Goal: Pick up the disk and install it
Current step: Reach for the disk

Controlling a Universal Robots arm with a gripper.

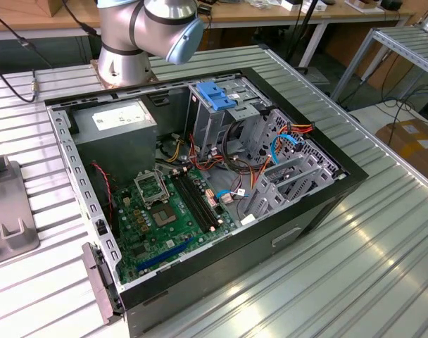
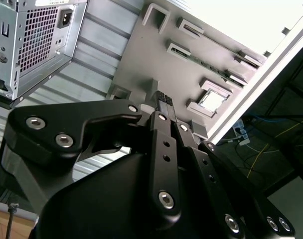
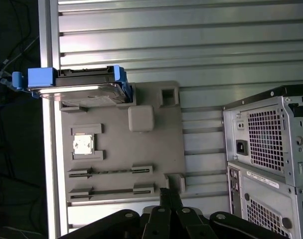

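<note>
Gripper point(image 3: 170, 193) shut tight, holds nothing, hangs over gray tray point(image 3: 116, 149). Disk point(image 3: 76, 85) sits on tray, not picked up yet. Computer case point(image 1: 214, 278) open.

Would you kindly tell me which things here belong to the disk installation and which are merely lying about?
For the job: disk on the grey tray; end effector; open computer case.
Lying about: processor chip; memory sticks, both on that tray.
</note>
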